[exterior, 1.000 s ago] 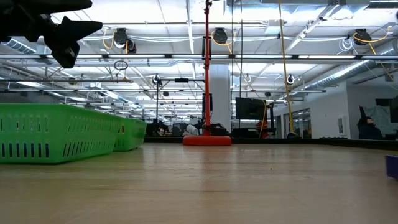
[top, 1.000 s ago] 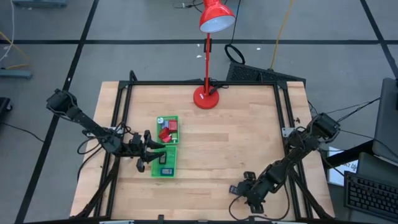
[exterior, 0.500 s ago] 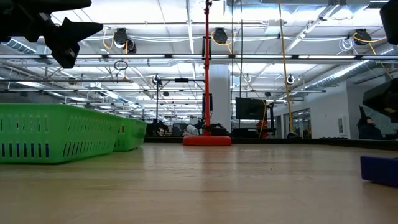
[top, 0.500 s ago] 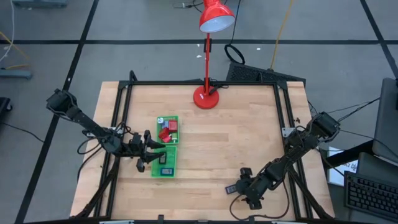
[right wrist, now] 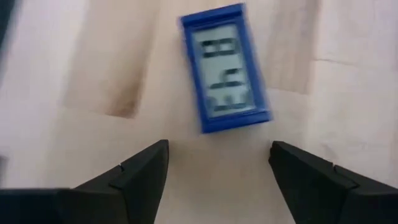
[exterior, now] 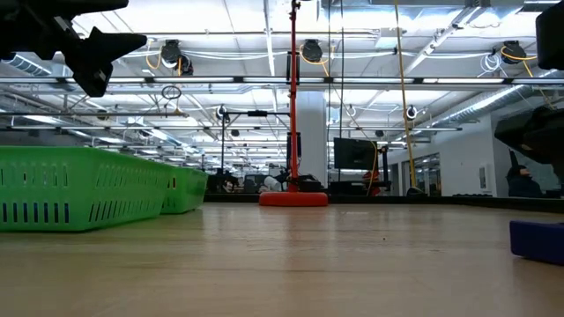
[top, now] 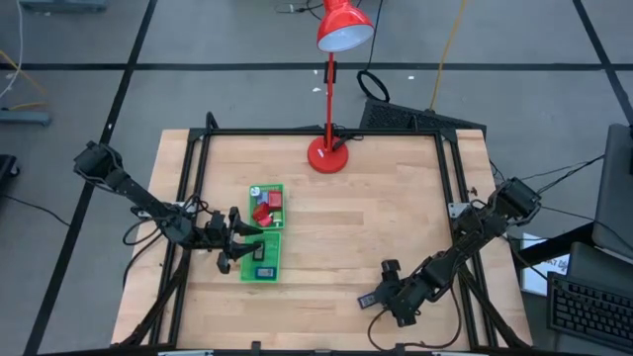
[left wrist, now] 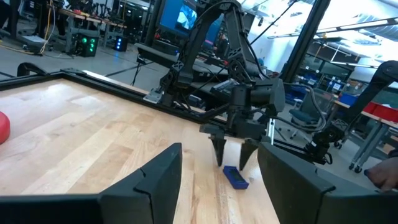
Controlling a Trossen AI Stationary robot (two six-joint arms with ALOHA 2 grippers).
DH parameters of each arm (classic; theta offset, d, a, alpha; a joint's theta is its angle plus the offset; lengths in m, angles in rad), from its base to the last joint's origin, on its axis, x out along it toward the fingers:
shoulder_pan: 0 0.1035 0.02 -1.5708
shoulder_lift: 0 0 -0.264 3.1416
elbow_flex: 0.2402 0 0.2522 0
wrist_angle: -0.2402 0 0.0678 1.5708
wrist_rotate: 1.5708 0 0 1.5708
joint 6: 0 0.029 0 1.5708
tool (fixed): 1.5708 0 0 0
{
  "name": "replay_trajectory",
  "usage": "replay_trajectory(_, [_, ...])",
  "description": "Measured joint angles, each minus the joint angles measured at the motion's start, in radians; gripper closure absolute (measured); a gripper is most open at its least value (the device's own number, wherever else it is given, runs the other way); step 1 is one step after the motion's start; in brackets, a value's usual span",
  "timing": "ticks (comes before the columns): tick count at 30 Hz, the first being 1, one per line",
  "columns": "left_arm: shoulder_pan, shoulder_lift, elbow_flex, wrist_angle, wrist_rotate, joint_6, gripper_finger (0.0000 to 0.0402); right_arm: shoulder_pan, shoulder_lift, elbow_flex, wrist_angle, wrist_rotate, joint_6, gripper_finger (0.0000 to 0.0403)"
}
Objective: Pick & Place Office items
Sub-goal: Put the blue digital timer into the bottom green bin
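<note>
Here, right tool (top: 381, 294) spread apart over a flat blue item (right wrist: 226, 67), seemingly a small display.

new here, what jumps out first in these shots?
The tall red lamp at the table's far edge, then the green tray left of centre with small red pieces inside. Near the front edge, the right gripper is open just above a blue item with a grey display lying flat on the wood; the left gripper waits over the tray.
</note>
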Motion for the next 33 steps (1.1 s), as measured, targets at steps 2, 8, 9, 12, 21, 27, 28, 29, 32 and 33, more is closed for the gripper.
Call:
replay_trajectory(2, [0.0, 0.0, 0.0, 0.0, 0.0, 0.0, 0.0188, -0.002, 0.0, -0.001, 0.012, 0.043, -0.024, 0.0132])
replay_trajectory(8, [0.0, 0.0, 0.0, 0.0, 0.0, 0.0, 0.0187, -0.02, -0.001, -0.002, 0.162, 0.052, -0.069, 0.0133])
replay_trajectory(9, [0.0, 0.0, 0.0, -0.001, 0.0, 0.001, 0.0187, -0.021, -0.001, -0.002, 0.195, 0.055, -0.08, 0.0133])
replay_trajectory(12, [0.0, 0.0, 0.0, -0.002, 0.0, 0.001, 0.0187, -0.024, -0.002, -0.002, 0.263, 0.062, -0.123, 0.0133])
replay_trajectory(21, [0.0, 0.0, 0.0, -0.002, 0.0, 0.001, 0.0188, -0.046, 0.001, -0.002, 0.308, 0.05, -0.167, 0.0135])
replay_trajectory(27, [0.0, 0.0, 0.0, -0.002, 0.0, 0.001, 0.0188, -0.046, 0.001, -0.002, 0.313, 0.048, -0.171, 0.0165])
replay_trajectory(28, [0.0, 0.0, 0.0, -0.002, 0.0, 0.001, 0.0188, -0.046, 0.001, -0.002, 0.314, 0.048, -0.171, 0.0172])
replay_trajectory(29, [0.0, 0.0, 0.0, -0.002, 0.0, 0.001, 0.0188, -0.046, 0.001, -0.002, 0.314, 0.048, -0.171, 0.0179])
replay_trajectory(32, [0.0, 0.0, 0.0, -0.002, 0.0, 0.001, 0.0188, -0.046, 0.001, -0.001, 0.314, 0.048, -0.171, 0.0202])
replay_trajectory(33, [0.0, 0.0, 0.0, -0.002, 0.0, 0.001, 0.0188, -0.046, 0.001, -0.001, 0.315, 0.047, -0.171, 0.0209])
